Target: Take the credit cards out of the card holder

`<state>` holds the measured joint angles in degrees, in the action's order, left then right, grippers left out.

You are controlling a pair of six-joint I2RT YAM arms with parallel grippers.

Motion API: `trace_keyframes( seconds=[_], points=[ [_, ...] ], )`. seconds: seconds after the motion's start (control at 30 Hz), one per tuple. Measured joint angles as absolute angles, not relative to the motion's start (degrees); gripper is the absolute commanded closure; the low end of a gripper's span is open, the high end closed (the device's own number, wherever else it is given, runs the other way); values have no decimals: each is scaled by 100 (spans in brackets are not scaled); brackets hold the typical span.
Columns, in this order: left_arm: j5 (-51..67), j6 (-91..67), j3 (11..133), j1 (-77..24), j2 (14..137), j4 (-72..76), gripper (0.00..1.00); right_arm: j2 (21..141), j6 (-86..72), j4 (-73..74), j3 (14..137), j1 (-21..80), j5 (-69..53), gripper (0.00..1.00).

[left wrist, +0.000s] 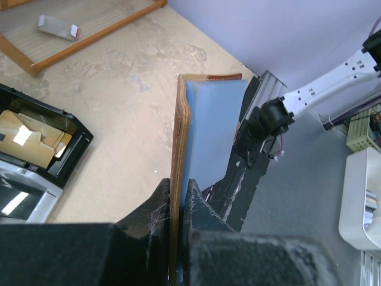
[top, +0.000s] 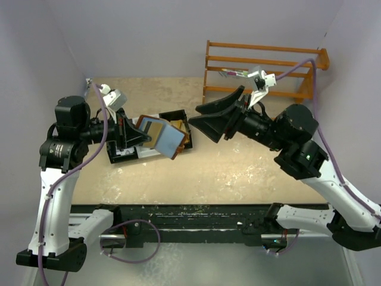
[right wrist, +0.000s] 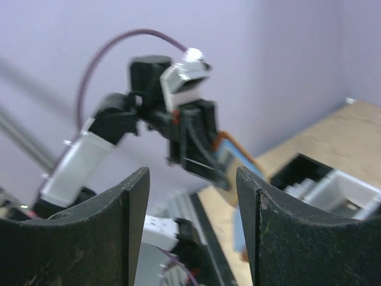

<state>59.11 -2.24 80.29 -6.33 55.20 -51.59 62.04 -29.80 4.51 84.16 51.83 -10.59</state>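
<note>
My left gripper (top: 136,136) is shut on the brown leather card holder (top: 178,149) and holds it above the table, near the tray. In the left wrist view the holder (left wrist: 178,149) stands edge-on between the fingers, my gripper (left wrist: 177,193) pinching its lower end. A light blue face (left wrist: 211,131) lies against the leather; I cannot tell whether it is a card or the lining. A tan panel (top: 155,130) shows beside the blue face (top: 169,140). My right gripper (top: 203,117) is open and empty, just right of the holder and pointing at it. It (right wrist: 191,179) does not frame the holder (right wrist: 237,154).
A black-and-white tray (top: 125,153) lies under and behind the holder, with orange-yellow flat pieces (left wrist: 30,143) in it. A wooden rack (top: 262,71) stands at the back right with a small item (left wrist: 58,27) on it. Purple walls close in the table.
</note>
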Motion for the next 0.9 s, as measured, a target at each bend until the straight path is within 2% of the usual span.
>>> trace_keyframes(
  seconds=[0.2, 0.4, 0.63, 0.9],
  points=[
    [5900, -954, 7905, -572, 5581, -4663, 100, 6709, -3684, -644, 7981, 5511, -1573, 42],
    [6318, -1400, 7900, -534, 5579, -4324, 100, 7505, -3957, -637, 7489, 5533, -1776, 48],
    [7111, -2112, 7808, -491, 5561, -3548, 100, 7288, -4163, -854, 7273, 5566, -2167, 53],
    [7677, -2615, 7607, -464, 5505, -2989, 100, 7175, -4263, -972, 7188, 5566, -2351, 52]
  ],
)
